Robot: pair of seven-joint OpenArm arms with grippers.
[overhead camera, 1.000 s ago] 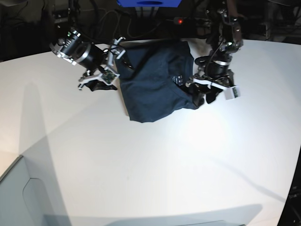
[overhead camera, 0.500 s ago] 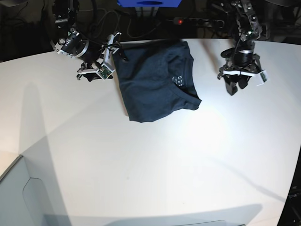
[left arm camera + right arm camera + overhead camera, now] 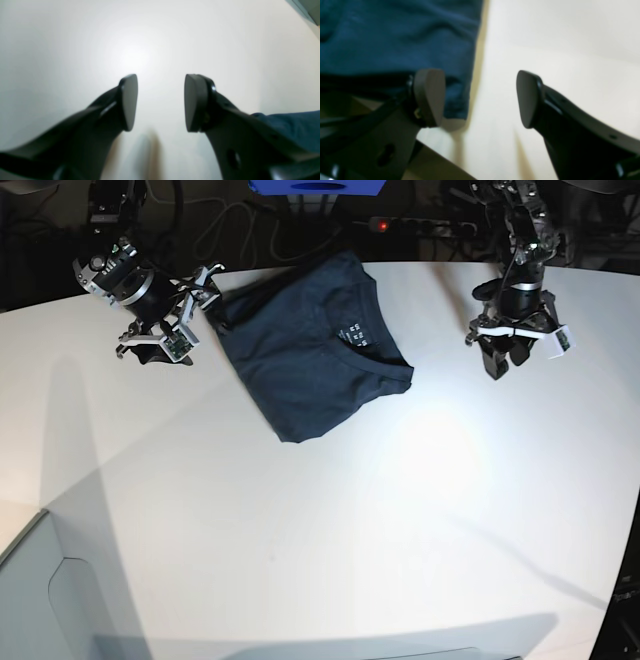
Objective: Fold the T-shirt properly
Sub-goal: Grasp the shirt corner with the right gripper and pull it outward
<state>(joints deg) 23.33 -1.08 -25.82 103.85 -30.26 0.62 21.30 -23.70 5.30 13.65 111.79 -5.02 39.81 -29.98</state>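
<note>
Navy cotton bundle, that's basically what the T-shirt (image 3: 310,355) is right now: folded into a compact, slightly skewed rectangle near the far edge of the white surface (image 3: 330,540), collar and its little white label print facing up. Its long axis runs diagonally, from the far side near the robot down toward the middle of the surface.

Both tools are off it. The right tool (image 3: 160,345) sits just beside the shirt's edge on the base view's left; in the right wrist view (image 3: 480,98) the jaws are spread wide with nothing between them, and the blue fabric (image 3: 395,37) lies right behind one finger, maybe brushing it, hard to say. The left tool (image 3: 505,352) hovers well apart from the shirt on the other side, jaws parted and empty too. Its wrist view (image 3: 161,102) shows mostly bare surface, with only a sliver of blue cloth (image 3: 295,127) at the lower right.

So if any tidying is left, the right arm is clearly the nearer one: the shirt lies straight off its fingers, while the left arm would have to travel across open surface toward the collar side. To me the fold looks mostly done, maybe a bit crooked at the near corner. Whether it needs another tuck or squaring up is a judgement call.
</note>
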